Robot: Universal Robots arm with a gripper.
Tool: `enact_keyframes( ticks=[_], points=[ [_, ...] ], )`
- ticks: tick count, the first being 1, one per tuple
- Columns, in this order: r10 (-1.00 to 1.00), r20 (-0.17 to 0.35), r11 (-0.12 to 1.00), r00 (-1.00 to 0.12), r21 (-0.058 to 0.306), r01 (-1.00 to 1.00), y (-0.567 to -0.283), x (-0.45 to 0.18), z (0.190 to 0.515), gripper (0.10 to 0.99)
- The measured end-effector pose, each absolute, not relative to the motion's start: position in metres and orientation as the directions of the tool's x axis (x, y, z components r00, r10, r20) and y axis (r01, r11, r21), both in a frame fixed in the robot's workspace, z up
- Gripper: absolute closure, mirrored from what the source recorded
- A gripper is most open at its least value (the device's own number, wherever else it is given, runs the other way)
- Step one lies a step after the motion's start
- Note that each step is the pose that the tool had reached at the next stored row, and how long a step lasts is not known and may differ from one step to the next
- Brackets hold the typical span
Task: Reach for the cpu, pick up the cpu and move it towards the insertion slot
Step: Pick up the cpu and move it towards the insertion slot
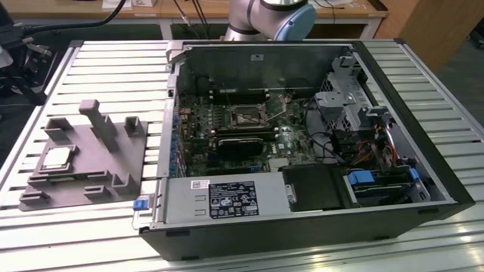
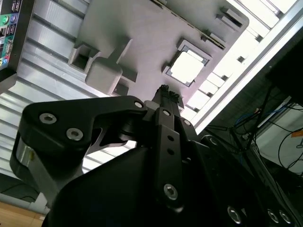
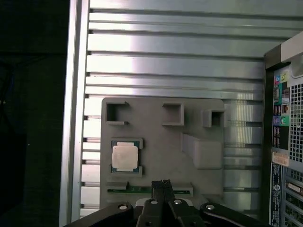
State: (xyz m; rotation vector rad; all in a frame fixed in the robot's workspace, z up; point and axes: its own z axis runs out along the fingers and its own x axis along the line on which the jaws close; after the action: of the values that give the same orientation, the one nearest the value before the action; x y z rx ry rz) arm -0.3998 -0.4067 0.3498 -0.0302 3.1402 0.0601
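Black gripper (image 3: 163, 182), fingertips pressed together and empty, hangs over the grey block's (image 3: 156, 142) edge. On the block, the cpu (image 3: 125, 157), a flat silvery square with a pale rim, lies in a recess. Toward the exterior view's right of the block, the insertion slot (image 1: 246, 115) sits inside the computer case (image 1: 393, 141).

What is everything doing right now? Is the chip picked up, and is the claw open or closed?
cpu: lying flat in its pocket on the grey holder, not picked up.
gripper: shut, holding nothing, not touching the cpu.
insertion slot: dark centre showing, no chip in it.
computer case: lying on its side, side panel off.
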Motion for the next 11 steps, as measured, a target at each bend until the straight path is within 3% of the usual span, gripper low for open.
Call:
enact_keyframes(
  ticks=[11],
  points=[
    [-0.019,-0.002,0.999,-1.000,0.038,-0.019,-0.4066,-0.4015,0.3426,0.980]
  ],
)
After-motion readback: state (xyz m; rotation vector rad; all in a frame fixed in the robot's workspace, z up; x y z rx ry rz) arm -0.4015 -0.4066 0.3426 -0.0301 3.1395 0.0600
